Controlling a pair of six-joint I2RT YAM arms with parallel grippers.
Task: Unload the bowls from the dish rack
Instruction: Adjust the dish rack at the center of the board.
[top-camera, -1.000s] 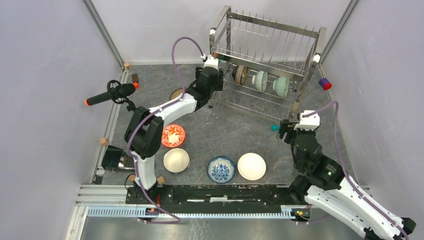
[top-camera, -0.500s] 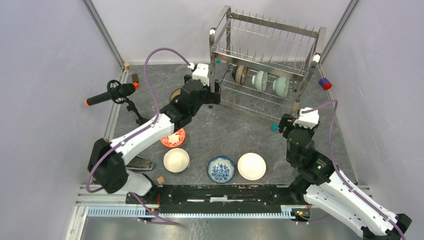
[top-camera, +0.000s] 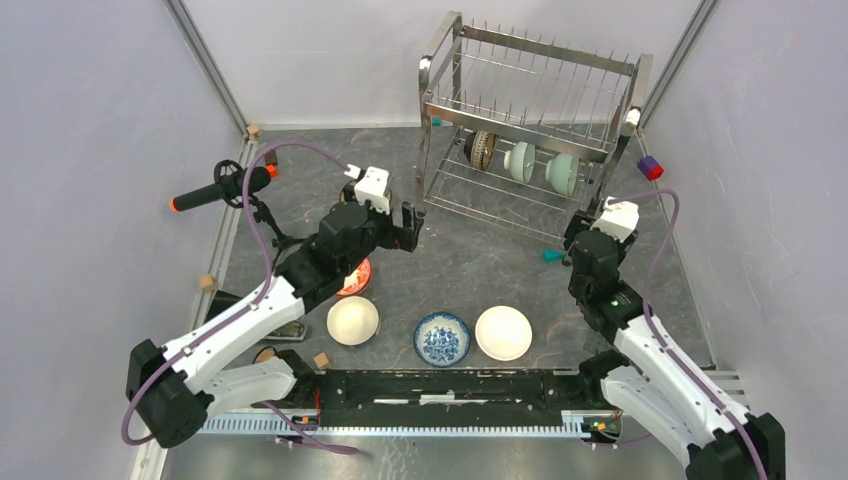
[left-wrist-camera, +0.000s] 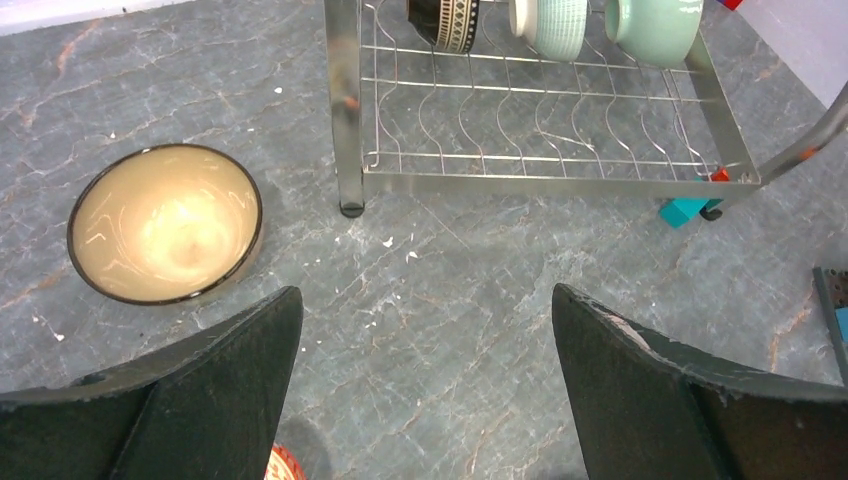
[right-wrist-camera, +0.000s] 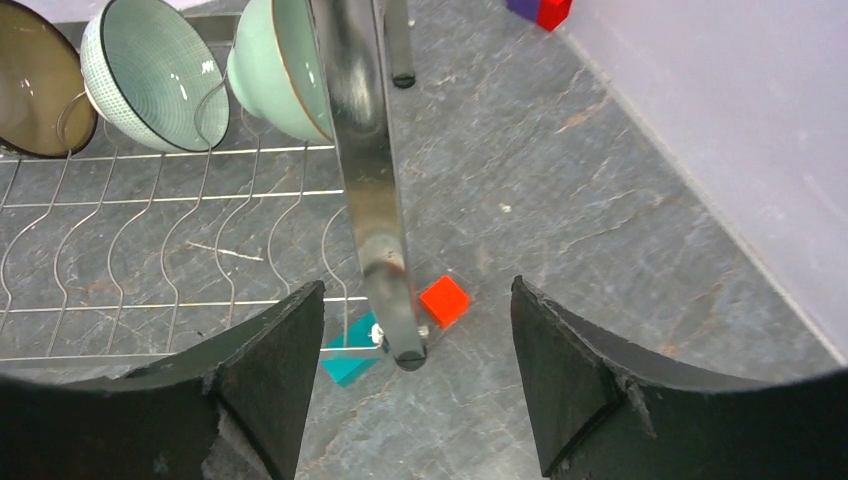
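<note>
- Right now the dish rack (top-camera: 530, 110) stands at the far side of the table (top-camera: 470, 260), slightly right of centre, with three bowls on edge in a row on its lower tier.
- From left to right these are a dark patterned bowl (top-camera: 481, 149), a pale ribbed bowl (top-camera: 519, 160) and a pale green bowl (top-camera: 562, 172). The upper tier carries only its tines.
- Four more bowls sit upright on the table, near the arm bases: a red patterned bowl (top-camera: 352, 277), partly hidden under the left arm, a cream bowl (top-camera: 353, 320), a blue-and-white bowl (top-camera: 442, 338) and a white bowl (top-camera: 503, 332).
- The left wrist view shows a tan bowl with a dark rim (left-wrist-camera: 165, 222) on the table just left of the rack's near-left leg, clear of it.
- The left gripper (left-wrist-camera: 425, 300) hangs over bare table in front of that leg. Its jaws are spread wide and hold nothing.
- The right gripper (right-wrist-camera: 418, 290) hovers at the rack's near-right corner with its jaws apart. In the right wrist view the rack's leg (right-wrist-camera: 370, 200) runs between the two fingers without touching either.
- A teal block (right-wrist-camera: 350, 360) lies at the foot of that leg and a red block (right-wrist-camera: 444, 300) just beside it.
- The pale green bowl is the one nearest the right gripper, up and to its left.
</note>
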